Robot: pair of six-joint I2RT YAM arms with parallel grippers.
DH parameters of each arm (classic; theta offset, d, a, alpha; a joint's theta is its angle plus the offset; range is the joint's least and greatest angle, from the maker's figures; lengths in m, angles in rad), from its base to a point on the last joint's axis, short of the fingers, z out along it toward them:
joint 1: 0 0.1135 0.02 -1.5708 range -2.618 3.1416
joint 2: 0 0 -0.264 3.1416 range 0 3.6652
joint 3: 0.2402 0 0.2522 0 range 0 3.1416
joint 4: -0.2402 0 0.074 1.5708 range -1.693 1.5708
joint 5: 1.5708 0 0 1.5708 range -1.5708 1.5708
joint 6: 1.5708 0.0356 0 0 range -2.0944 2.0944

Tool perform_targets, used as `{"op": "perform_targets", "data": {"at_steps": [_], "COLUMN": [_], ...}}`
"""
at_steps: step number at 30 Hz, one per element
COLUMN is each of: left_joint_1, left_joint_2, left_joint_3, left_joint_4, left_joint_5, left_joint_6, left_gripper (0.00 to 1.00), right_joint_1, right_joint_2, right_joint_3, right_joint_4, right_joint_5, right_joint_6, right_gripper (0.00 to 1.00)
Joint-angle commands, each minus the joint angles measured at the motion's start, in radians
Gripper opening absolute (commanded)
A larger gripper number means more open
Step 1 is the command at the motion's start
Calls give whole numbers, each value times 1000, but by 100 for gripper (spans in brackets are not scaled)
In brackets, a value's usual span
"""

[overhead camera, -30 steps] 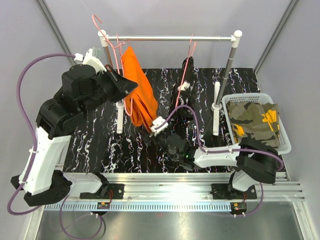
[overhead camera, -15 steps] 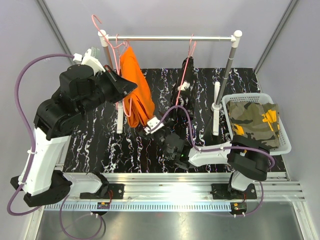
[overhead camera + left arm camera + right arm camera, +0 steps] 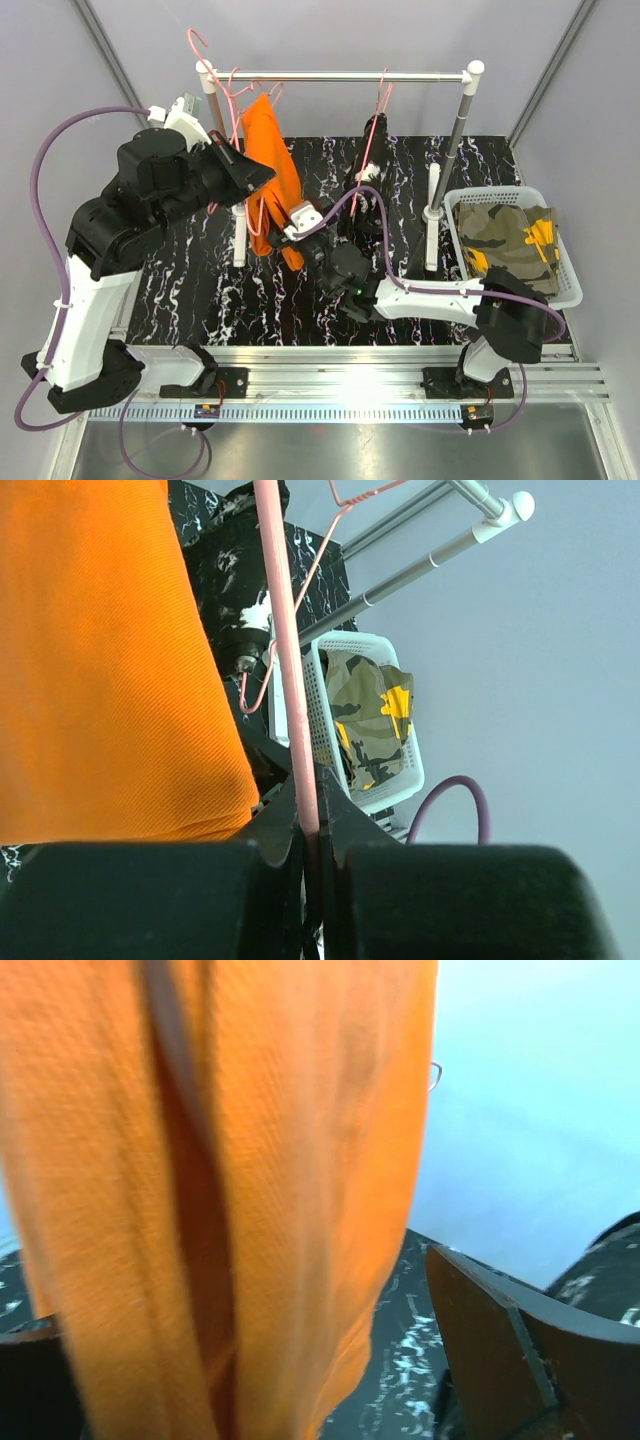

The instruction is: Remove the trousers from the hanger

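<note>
Left gripper [image 3: 308,810] is up high at the left end of the rail [image 3: 340,75], jaws shut tight on the thin pink hanger [image 3: 285,630]. From the overhead view I can't tell whether its hook is on the rail.

Orange trousers [image 3: 270,160] are draped over that hanger and hang down just beside the left jaws, w/ the lower end above the black marbled tabletop [image 3: 200,290].

Right gripper [image 3: 283,238] is reaching in from the right, low, at the bottom part of the orange cloth. In the wrist view its jaws stand wide apart w/ the cloth hanging btwn them, and the right-hand finger [image 3: 520,1350] is clear of the fabric. The other side is too blurred to judge.

Black trousers [image 3: 372,150] hang from a second pink hanger [image 3: 382,98] near the middle of the rail, well apart from the orange pair.

Camouflage trousers [image 3: 505,235] lie folded in the white basket [image 3: 480,192] at the right edge of the tabletop, yellow patches showing.
</note>
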Motion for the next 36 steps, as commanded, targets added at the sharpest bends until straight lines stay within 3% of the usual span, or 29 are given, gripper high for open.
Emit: {"op": "perform_targets", "data": {"at_steps": [1, 9, 16, 23, 25, 26, 29, 36], "left_joint_1": [0, 0, 0, -5, -6, -6, -6, -6], "left_joint_2": [-29, -27, -3, 25, 26, 25, 17, -69], "left_joint_3": [114, 55, 41, 69, 68, 68, 45, -141], "left_joint_4": [257, 271, 276, 251, 244, 231, 216, 210], "left_joint_5": [22, 91, 102, 168, 166, 154, 115, -18], "left_joint_6": [80, 100, 112, 138, 146, 149, 169, 213], "left_gripper": [0, 0, 0, 0, 0, 0, 0, 0], "right_joint_1": [-34, -57, -57, -80, -88, -92, -105, -158], "right_joint_2": [-58, -141, -145, -98, -81, -79, -79, -83], "right_joint_3": [30, 130, 229, 323, 352, 358, 390, 441], "right_joint_4": [-16, -141, -232, -301, -318, -324, -373, -369], "right_joint_5": [19, -76, -105, -127, -130, -142, -176, -133], "right_joint_6": [-68, -110, -134, -190, -211, -216, -211, -178], "right_gripper": [91, 77, 79, 71, 62, 48, 24, 2]}}
